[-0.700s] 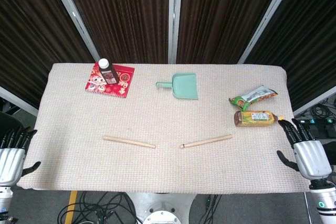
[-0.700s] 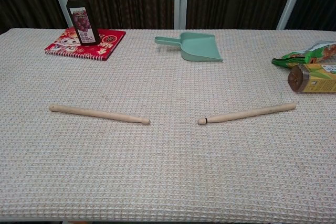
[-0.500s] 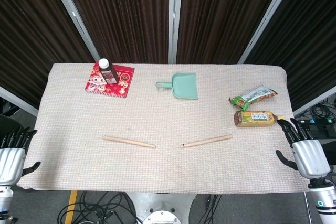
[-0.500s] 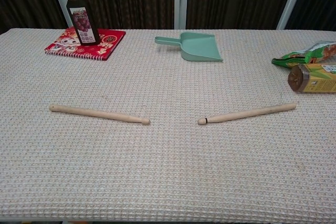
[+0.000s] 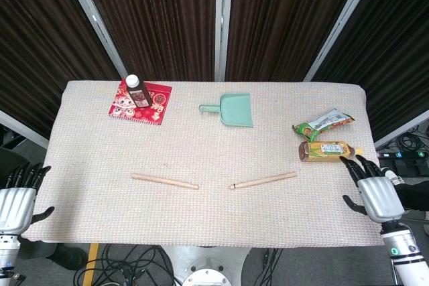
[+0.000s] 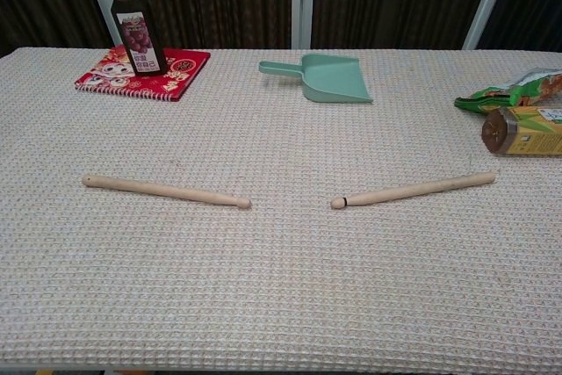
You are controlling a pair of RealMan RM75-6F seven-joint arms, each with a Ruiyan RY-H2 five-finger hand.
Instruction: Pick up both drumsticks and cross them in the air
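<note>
Two wooden drumsticks lie flat on the beige cloth, tips toward each other with a gap between. The left drumstick (image 5: 164, 181) (image 6: 166, 191) is left of centre, the right drumstick (image 5: 263, 180) (image 6: 413, 191) right of centre. My left hand (image 5: 17, 200) hangs off the table's front left corner, fingers spread, holding nothing. My right hand (image 5: 373, 192) is over the table's front right corner, fingers spread and empty, well to the right of the right drumstick. The chest view shows neither hand.
A juice bottle (image 5: 137, 91) stands on a red notebook (image 5: 142, 102) at the back left. A green dustpan (image 5: 230, 109) lies at the back centre. A snack pack and a drink bottle lie at the right edge, just beyond my right hand.
My right hand has moved slightly down. The left hand has shifted slightly. The drumsticks have not moved.
</note>
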